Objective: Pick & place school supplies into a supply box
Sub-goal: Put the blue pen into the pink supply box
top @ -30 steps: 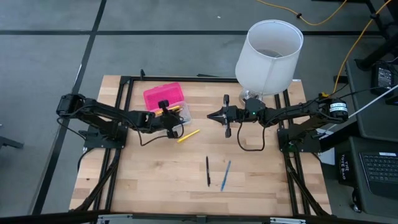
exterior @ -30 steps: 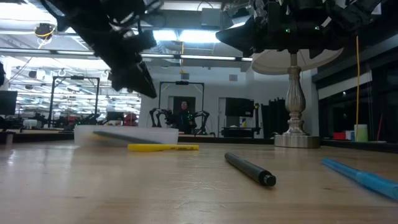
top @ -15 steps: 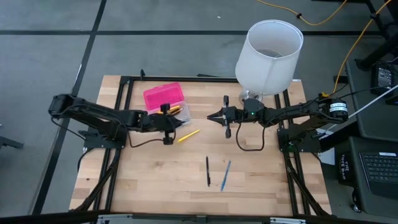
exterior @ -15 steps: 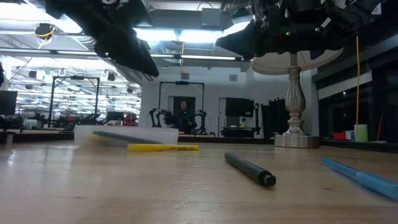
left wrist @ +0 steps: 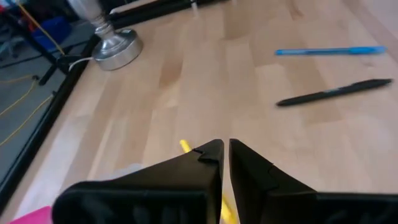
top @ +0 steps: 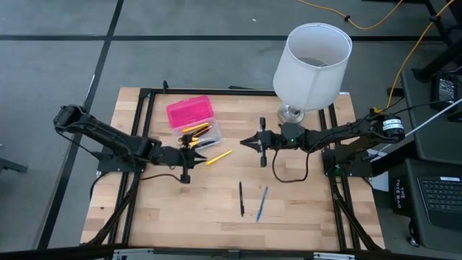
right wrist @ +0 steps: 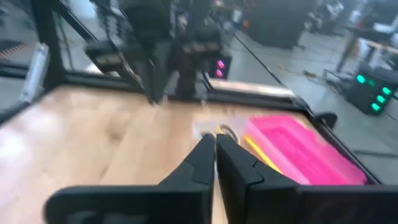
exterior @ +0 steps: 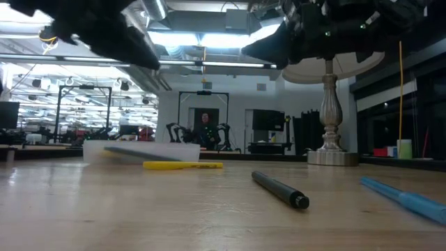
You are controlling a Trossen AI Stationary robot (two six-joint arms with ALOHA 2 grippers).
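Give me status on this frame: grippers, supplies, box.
Left gripper shut, empty, beside the box. Right gripper shut, empty, mid-table. Yellow pen, black pen, blue pen loose on table. Nothing blocking.

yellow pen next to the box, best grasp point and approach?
Take the yellow pen at mid-shaft, coming straight down with the fingers closing across its width. It lies flat on the table, angled, with bare wood either side of the middle; the end nearest the supply box looks more crowded. The left claw is closest, so it probably suits best.
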